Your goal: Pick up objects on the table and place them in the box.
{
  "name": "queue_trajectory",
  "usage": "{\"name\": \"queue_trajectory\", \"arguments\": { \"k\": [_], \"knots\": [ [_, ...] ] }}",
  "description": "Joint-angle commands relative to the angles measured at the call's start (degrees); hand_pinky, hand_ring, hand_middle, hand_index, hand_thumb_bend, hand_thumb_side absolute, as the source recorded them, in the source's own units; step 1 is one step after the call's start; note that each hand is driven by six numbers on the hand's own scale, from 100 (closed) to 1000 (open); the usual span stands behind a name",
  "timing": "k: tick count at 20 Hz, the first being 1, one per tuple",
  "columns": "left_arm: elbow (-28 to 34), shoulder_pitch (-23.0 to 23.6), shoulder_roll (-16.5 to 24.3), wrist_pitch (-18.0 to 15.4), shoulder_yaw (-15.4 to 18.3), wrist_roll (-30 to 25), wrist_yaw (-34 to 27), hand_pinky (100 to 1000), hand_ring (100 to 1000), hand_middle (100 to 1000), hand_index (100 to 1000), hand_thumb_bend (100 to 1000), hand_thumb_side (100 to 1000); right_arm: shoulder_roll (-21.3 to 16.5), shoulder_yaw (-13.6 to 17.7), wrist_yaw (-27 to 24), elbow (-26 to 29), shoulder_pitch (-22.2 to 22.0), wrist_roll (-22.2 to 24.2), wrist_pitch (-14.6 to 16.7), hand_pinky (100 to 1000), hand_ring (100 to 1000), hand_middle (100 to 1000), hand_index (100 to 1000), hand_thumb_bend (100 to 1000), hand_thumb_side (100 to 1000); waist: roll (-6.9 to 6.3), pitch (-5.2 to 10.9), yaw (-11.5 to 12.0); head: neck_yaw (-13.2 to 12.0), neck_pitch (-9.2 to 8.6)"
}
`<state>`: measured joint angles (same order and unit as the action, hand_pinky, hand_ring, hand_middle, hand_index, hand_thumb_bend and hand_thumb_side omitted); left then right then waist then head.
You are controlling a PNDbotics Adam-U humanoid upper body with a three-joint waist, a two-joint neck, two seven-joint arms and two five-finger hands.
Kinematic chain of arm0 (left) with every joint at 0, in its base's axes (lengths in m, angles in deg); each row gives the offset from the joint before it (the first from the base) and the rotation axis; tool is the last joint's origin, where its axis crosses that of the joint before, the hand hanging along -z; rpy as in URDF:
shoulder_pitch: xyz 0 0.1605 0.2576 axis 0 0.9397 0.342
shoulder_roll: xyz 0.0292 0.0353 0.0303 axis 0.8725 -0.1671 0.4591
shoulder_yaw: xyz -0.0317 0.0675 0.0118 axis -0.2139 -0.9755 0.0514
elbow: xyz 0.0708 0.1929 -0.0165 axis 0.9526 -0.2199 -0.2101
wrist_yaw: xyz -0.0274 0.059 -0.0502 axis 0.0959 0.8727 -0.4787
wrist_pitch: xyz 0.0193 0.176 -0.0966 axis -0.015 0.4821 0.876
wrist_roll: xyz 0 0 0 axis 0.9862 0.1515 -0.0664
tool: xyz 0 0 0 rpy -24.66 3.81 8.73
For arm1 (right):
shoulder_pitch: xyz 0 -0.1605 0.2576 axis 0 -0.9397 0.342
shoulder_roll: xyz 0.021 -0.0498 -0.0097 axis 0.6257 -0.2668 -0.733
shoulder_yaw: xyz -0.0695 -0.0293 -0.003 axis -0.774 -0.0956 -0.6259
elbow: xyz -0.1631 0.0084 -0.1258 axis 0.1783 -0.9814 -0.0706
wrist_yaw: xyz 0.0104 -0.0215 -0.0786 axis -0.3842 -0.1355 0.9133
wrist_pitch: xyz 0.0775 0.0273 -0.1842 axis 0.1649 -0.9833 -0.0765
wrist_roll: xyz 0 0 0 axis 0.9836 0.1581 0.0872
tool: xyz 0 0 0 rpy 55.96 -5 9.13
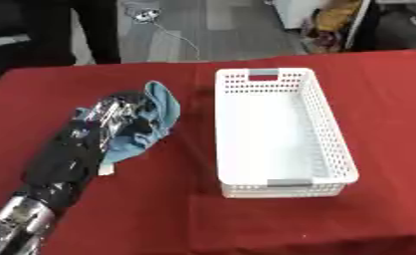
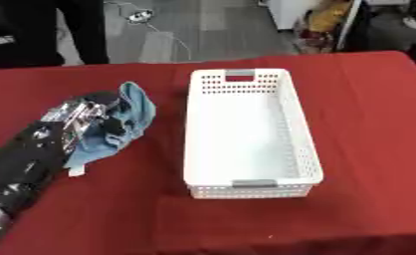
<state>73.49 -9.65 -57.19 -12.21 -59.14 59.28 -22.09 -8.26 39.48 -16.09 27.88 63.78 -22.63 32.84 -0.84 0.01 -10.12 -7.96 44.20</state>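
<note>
While our left hand (image 1: 116,119) has its fingers curled round the blue cloth (image 1: 159,112) on the red surface (image 1: 89,209), left of the empty white box (image 1: 281,132), we judge lifting and carrying rightward comes next.

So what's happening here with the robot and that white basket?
The robot's left hand is on a light blue cloth lying on the red table, its fingers curled into the fabric as if gathering it up. The white perforated box sits just to the cloth's right and looks empty, so nothing has gone in yet. The right hand is out of view.
</note>
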Motion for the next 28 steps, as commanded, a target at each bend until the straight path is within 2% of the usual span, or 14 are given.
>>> {"name": "queue_trajectory", "arguments": {
  "k": [1, 4, 6, 8, 9, 10, 11, 19, 28],
  "knots": [
    [7.1, 0.2, 5.7, 1.9, -0.7, -0.2, -14.5, 100, 100, 140, 203, 100, 254, -1.1, 0.6, 0.1, 0.8, 0.7, -0.1, 0.0, 814, 954, 886, 1000, 100, 937, 0.00, 0.39, 0.0, 0.8, -0.09],
    [17.0, 1.1, 9.5, 4.5, 0.6, 4.2, -27.2, 100, 100, 141, 199, 100, 262, -1.2, 0.7, 0.2, 0.7, 0.6, -0.2, 0.0, 815, 954, 886, 1000, 100, 937, -0.08, 0.44, -0.1, 1.0, -0.09],
    [22.5, 1.1, 11.2, 5.6, 2.0, 7.8, -32.8, 100, 100, 142, 194, 100, 290, -1.2, 0.8, 0.2, 0.6, 0.6, -0.3, 0.0, 815, 954, 886, 1000, 100, 937, -0.05, 0.54, -0.1, 1.3, -0.09],
    [26.4, 0.8, 12.6, 6.5, 3.2, 10.5, -35.7, 100, 100, 141, 194, 100, 295, -1.3, 0.8, 0.2, 0.6, 0.5, -0.4, 0.0, 815, 954, 886, 1000, 100, 937, -0.05, 0.65, 0.0, 1.3, -0.09],
    [27.7, 0.4, 13.2, 7.0, 3.6, 11.5, -36.3, 100, 100, 142, 196, 100, 311, -1.3, 0.8, 0.2, 0.6, 0.4, -0.4, 0.0, 815, 954, 886, 1000, 100, 937, -0.05, 0.74, 0.0, 1.3, -0.09],
    [28.8, -0.2, 13.8, 7.5, 4.0, 12.2, -36.5, 100, 100, 141, 196, 211, 100, -1.4, 0.8, 0.2, 0.5, 0.3, -0.4, 0.0, 815, 954, 886, 1000, 100, 937, -0.07, 0.84, 0.1, 1.3, -0.09],
    [29.6, -0.6, 14.2, 7.9, 4.4, 12.6, -36.4, 100, 100, 142, 198, 100, 318, -1.4, 0.8, 0.2, 0.5, 0.3, -0.4, 0.0, 815, 954, 886, 1000, 100, 937, -0.08, 0.90, 0.1, 1.3, -0.09],
    [31.1, -3.1, 12.7, 8.6, 5.6, 15.4, -35.2, 100, 100, 144, 199, 100, 339, -1.4, 0.8, 0.1, 0.5, 0.3, -0.3, 0.0, 815, 954, 886, 1000, 100, 937, -0.02, 0.99, 0.0, 1.3, -0.09],
    [31.6, -9.1, 6.9, 7.6, 3.9, 14.8, -32.9, 100, 100, 144, 200, 100, 361, -1.2, 0.6, -0.1, 0.5, 0.4, -0.1, -0.1, 815, 954, 886, 1000, 100, 937, 0.05, 1.16, -0.3, 0.7, -0.09]
  ]
}}
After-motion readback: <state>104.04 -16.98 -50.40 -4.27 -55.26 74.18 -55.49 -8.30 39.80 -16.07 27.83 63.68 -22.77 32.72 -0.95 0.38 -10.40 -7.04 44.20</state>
